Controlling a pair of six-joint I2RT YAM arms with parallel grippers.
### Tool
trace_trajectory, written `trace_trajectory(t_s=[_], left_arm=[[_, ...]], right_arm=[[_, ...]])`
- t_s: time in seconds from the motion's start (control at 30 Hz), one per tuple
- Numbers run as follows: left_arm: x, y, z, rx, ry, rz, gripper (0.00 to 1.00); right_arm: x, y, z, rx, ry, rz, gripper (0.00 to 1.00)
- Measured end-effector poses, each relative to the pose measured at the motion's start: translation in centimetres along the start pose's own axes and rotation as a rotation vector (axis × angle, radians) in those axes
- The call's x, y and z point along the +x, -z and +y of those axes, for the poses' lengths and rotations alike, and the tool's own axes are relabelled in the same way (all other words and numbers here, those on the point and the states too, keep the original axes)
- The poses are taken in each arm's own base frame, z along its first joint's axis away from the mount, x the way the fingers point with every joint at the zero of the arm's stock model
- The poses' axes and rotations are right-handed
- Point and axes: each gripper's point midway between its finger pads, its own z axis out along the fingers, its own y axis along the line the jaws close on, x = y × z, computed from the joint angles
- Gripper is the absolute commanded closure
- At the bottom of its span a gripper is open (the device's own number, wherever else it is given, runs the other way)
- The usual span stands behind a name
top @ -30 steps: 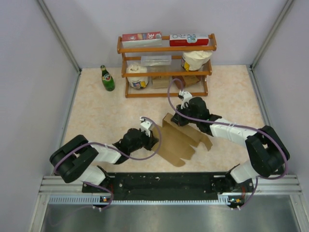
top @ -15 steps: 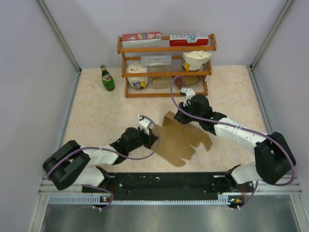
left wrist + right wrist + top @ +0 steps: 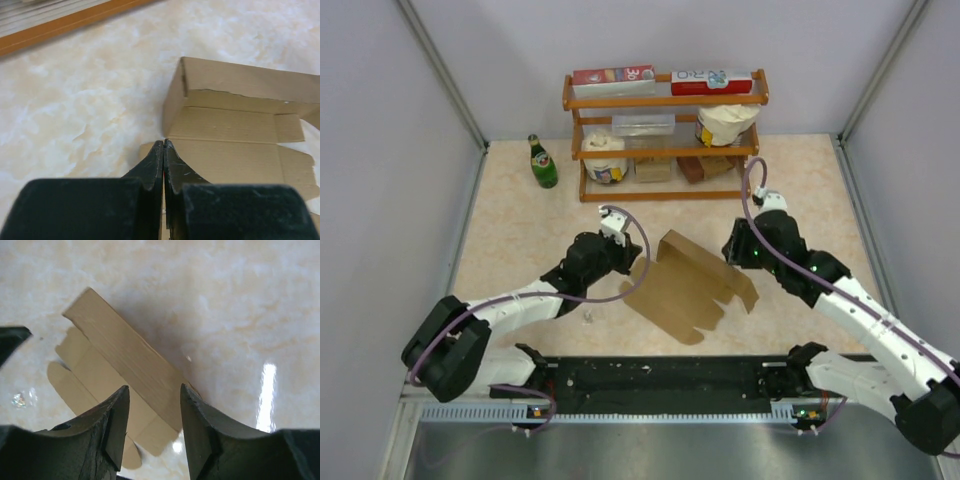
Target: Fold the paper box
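Observation:
The paper box [image 3: 688, 285] is a kraft-brown die-cut sheet lying mostly flat mid-table, its far-right panel folded upright. My left gripper [image 3: 628, 258] is shut with nothing between its fingers. In the left wrist view its tips [image 3: 164, 143] sit at the near-left edge of the paper box [image 3: 235, 130], just short of the raised panel. My right gripper [image 3: 736, 247] hovers off the sheet's far-right side. In the right wrist view it is open [image 3: 153, 389], and the paper box [image 3: 120, 357] lies below the fingers, untouched.
A wooden shelf [image 3: 665, 135] with cartons, tubs and blocks stands at the back; its lower rail [image 3: 75, 25] shows in the left wrist view. A green bottle [image 3: 542, 162] stands left of the shelf. A small shiny scrap [image 3: 589, 317] lies near the left arm. Walls close in on both sides.
My right gripper opened, came off the box's far panel and drew back to the right. My left gripper, still shut, moved toward the far side along the box's left edge.

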Motion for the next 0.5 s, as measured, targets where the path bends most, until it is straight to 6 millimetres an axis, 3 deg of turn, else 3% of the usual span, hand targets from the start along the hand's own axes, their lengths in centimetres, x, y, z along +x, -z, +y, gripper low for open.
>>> trace_trajectory(t_s=[0.23, 0.37, 0.5], left_arm=[[1.5, -0.3, 5.1, -0.088, 0.091, 0.071, 1.00], [1.6, -1.1, 6.3, -0.098, 0.113, 0.112, 1.00], [1.0, -1.6, 6.0, -0.072, 0.112, 0.111, 1.00]], right_arm=[[7.1, 2.0, -4.4, 0.139, -0.085, 0.160, 0.53], [9.4, 2.2, -6.0, 0.213, -0.105, 0.222, 0.51], [10.0, 2.3, -7.0, 0.271, -0.109, 0.233, 0.49]])
